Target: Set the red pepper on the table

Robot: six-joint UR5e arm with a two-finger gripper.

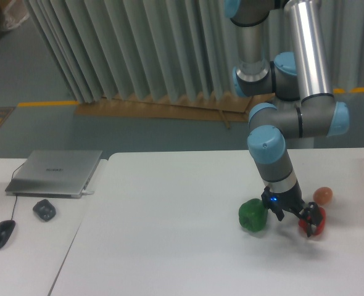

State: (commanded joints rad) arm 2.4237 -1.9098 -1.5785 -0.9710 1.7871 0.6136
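We see the gripper [306, 219] raised over the counter [169, 246] near its right edge, its fingers open above the red pepper [312, 226], which sits at the counter surface, just right of the green pepper [253, 214], orange ball [322, 195] behind.

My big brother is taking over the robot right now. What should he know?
Pincer: raised above the red pepper, fingers open; it is not gripping.
Red pepper: at the right of the table, seemingly on the surface, with the green pepper to its left and the pale orange ball behind it.
Done: pepper is down at table level.
Left: confirm it rests on the table.
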